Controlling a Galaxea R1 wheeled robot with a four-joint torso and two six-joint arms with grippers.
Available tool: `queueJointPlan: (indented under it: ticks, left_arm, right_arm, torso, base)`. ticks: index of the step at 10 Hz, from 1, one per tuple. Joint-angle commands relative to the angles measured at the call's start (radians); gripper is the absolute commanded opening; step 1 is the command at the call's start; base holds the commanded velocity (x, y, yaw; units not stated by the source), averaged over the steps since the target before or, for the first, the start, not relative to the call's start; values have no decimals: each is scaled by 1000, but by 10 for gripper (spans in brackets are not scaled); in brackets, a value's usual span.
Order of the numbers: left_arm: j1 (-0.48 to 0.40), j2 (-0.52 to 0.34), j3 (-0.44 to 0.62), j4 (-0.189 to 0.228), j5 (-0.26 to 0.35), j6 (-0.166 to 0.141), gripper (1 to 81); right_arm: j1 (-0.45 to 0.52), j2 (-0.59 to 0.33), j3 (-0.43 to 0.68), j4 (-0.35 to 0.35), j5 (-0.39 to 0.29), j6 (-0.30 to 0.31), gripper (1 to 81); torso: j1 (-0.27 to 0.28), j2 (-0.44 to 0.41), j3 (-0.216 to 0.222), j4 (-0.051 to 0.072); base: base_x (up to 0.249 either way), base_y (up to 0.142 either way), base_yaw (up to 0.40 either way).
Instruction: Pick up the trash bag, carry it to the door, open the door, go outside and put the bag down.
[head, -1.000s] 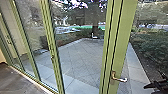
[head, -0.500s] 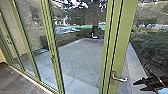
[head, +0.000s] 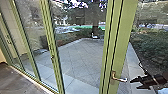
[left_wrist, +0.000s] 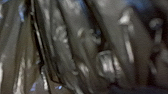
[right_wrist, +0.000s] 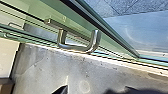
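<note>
Our right pincer (head: 134, 84) is spread apart; we'd press the stiff, slick door handle (head: 120, 79) near its free end. The trash bag (left_wrist: 66, 51) seems soft, slippery; our left pincer's state we can't tell.

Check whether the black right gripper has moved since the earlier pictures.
Yes. In the head view, the right gripper has shifted left, nearer the L-shaped metal handle on the green door frame.

A building's glazed edge, shown by green-framed glass (head: 52, 50) facing paving (head: 80, 53).
</note>
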Motion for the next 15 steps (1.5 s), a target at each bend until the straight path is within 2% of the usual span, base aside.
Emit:
queueJointPlan:
  ticks: [1, 3, 4, 7, 10, 15]
  left_arm:
    - [-36, 6, 10, -9, 91, 5, 10]
    - [-36, 4, 10, -12, 91, 5, 10]
    - [-36, 4, 10, -12, 91, 5, 10]
    - [-35, -2, 10, -18, 91, 6, 10]
    - [-33, -2, 10, -17, 91, 6, 10]
    - [-27, -5, 10, -18, 90, 6, 10]
  right_arm:
    - [127, 16, -40, 70, -6, 39, 811]
    - [110, 59, -77, 70, 9, 103, 811]
    - [110, 84, -86, 70, 29, 119, 811]
    - [96, 137, -173, 73, 28, 134, 811]
    - [84, 165, -235, 75, 29, 191, 811]
    - [84, 251, -347, 75, 19, 205, 811]
  torso:
    - [0, 0, 0, 0]
    - [0, 0, 0, 0]
    - [0, 0, 0, 0]
    - [0, 0, 0, 0]
    - [0, 0, 0, 0]
    - [0, 0, -1, 0]
  base:
    - [0, 0, 0]
    - [0, 0, 0]
    - [0, 0, 0]
    - [0, 0, 0]
    - [0, 0, 0]
    - [0, 0, 0]
